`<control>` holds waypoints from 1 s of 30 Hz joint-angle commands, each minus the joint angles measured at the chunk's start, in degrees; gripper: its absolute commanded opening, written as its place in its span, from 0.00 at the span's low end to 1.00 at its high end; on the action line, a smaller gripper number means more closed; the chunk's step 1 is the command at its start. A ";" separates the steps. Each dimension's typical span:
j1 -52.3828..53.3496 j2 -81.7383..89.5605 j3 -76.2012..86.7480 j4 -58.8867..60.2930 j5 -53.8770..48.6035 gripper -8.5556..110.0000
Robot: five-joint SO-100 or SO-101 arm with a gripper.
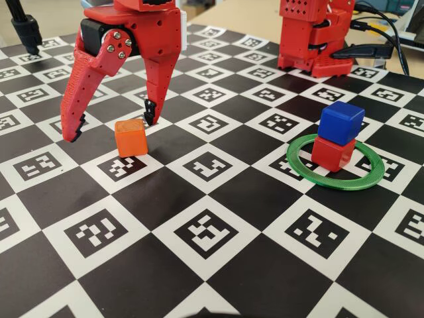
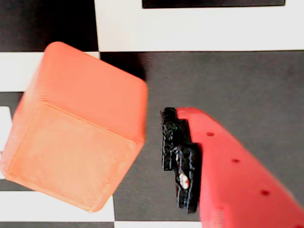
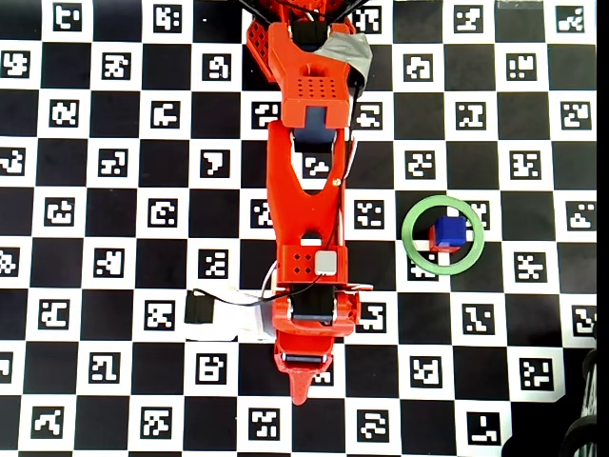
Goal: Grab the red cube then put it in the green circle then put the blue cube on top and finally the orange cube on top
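Orange cube (image 1: 130,137) sits btwn wide-spread gripper (image 1: 110,127) fingers, untouched; blue cube (image 1: 340,122) on red cube (image 1: 332,153) in green circle (image 1: 301,169).

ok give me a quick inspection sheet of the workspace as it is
surface: checkerboard marker board, flat
job's things: blue cube stacked on red cube inside green circle; orange cube alone on the board
clutter: nothing seen
grippers: gripper open, fingertips straddling the orange cube, no contact in the wrist view
cables: black cables behind the arm base; white connector and wires beside the arm
surroundings: black stand at the far left in the fixed view
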 commanded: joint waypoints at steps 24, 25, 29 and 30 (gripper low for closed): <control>-1.23 1.49 1.93 -1.93 0.70 0.49; -1.23 1.49 1.93 -2.02 0.97 0.49; -1.41 1.49 2.02 -2.11 2.64 0.49; -1.49 1.49 2.02 -2.11 3.08 0.49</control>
